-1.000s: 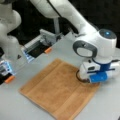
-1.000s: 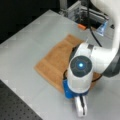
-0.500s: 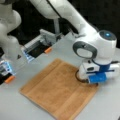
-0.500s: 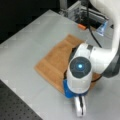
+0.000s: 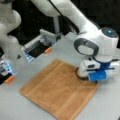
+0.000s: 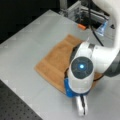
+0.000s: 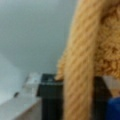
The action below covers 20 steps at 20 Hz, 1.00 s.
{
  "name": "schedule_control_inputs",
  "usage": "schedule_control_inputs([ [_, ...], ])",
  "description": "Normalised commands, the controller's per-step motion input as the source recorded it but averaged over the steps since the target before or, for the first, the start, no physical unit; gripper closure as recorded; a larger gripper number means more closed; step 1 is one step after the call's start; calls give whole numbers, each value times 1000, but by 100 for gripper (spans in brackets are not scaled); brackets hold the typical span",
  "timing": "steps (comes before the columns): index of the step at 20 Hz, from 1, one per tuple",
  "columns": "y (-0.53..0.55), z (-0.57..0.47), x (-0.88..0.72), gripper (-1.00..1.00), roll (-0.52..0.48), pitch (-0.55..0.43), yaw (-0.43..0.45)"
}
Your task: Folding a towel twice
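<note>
On the grey table (image 5: 35, 110) the towel (image 5: 57, 92) lies flat and unfolded; I see my gripper (image 7: 72, 95) low at its right corner in a front view, clamped on the striped edge.

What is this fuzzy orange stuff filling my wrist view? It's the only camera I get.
Observer: It is a tan towel, lying on a gray table in both front views.
Operator: Has it been folded at all?
Observer: No fold shows. In a front view the towel lies spread out as one squarish sheet.
Operator: Where is the robot's hand?
Observer: The gripper is down at the towel's corner on a front view's right, below the white arm.
</note>
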Motion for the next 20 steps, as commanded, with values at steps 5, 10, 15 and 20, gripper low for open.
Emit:
schedule_control_inputs([
  [5,-59,91,-38,100,-156,70,14],
  [10,-185,149,-267,100,-150,28,-1],
  [15,-233,182,-526,100,-60,-1,17],
  [20,-161,16,-630,100,42,-205,46],
])
